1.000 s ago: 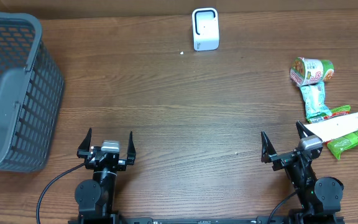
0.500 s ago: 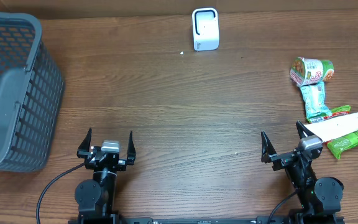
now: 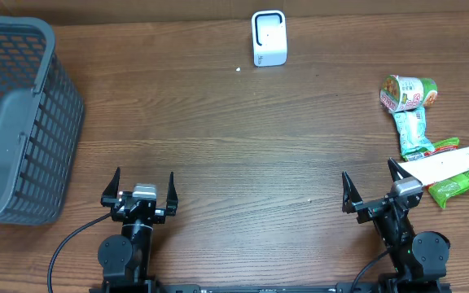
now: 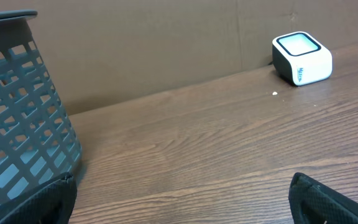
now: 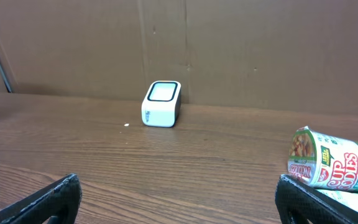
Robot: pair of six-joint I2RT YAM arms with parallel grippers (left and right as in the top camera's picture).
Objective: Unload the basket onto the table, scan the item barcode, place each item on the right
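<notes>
Left gripper (image 3: pixel 144 177) and right gripper (image 3: pixel 369 175) — jaws spread wide, empty.

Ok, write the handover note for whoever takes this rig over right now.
Grippers: left gripper open and empty, right gripper open and empty, both raised at the near edge of the table.
Things: scanner upright at the far edge, centre. cup noodles on its side, green packets and white tube piled at the right side, next to the right gripper. basket at the left.
Done: nothing, no item picked up.
Left: grasp an item and show its barcode to the scanner.
</notes>
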